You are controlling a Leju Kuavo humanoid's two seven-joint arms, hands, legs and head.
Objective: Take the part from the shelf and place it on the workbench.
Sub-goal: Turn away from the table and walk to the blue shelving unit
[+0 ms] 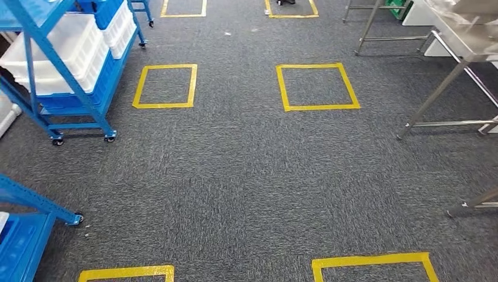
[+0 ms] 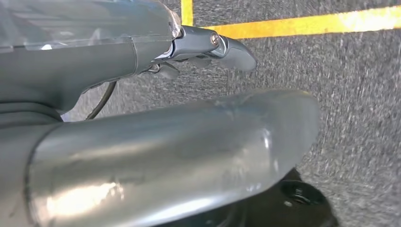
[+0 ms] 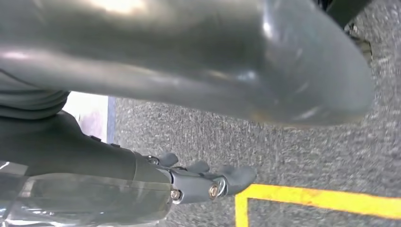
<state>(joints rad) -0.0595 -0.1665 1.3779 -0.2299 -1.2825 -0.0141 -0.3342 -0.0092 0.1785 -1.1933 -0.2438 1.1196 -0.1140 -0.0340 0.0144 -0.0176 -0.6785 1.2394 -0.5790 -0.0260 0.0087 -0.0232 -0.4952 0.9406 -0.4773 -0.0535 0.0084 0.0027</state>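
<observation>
Across the head view, grey carpet point(image 1: 246, 176) spreads as open walking room, marked with yellow tape squares point(image 1: 318, 87) at 11 and 1 o'clock and two more, cut by the frame edge, at 7 and 5 o'clock. At 10 o'clock stands a blue wheeled shelf point(image 1: 70, 76), its long side running away toward 12 o'clock, carrying white bins point(image 1: 64, 53) in a row along that axis; which bin holds the part, and how the part lies, cannot be told. A corner of a second blue shelf point(image 1: 29, 229) enters at 8 o'clock. At 2 o'clock a steel bench point(image 1: 464, 41) stands on slim legs, its near edge bordering the open lane between shelf and bench.

The wrist views add the hands. The left hand point(image 2: 118, 66) hangs above carpet beside a yellow tape line point(image 2: 302, 23), fingers point(image 2: 231, 49) extended and apart from the thumb, holding nothing. The right hand point(image 3: 118, 175) likewise hangs empty, fingers point(image 3: 236, 176) spread above a tape corner point(image 3: 246, 196).
</observation>
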